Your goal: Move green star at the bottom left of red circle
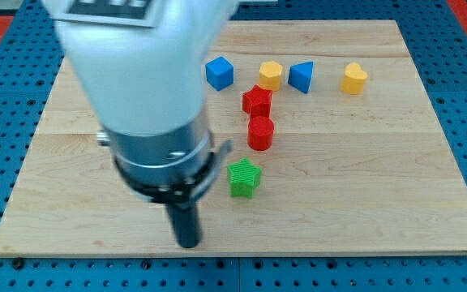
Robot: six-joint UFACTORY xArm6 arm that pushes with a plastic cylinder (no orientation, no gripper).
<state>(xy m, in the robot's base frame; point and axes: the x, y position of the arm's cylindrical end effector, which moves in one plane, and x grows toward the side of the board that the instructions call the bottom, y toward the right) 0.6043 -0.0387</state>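
Note:
The green star [244, 178] lies on the wooden board [363, 178], just below and slightly to the left of the red circle [260, 132]. A small gap separates them. My tip [188, 242] is moving near the board's bottom edge, to the lower left of the green star and apart from it. The large white and grey arm body [148, 97] hides the upper left part of the board.
A red star-like block [257, 100] sits just above the red circle. Along the top stand a blue cube [220, 73], a yellow hexagon-like block [270, 75], a blue triangle [301, 77] and a yellow heart-like block [353, 78].

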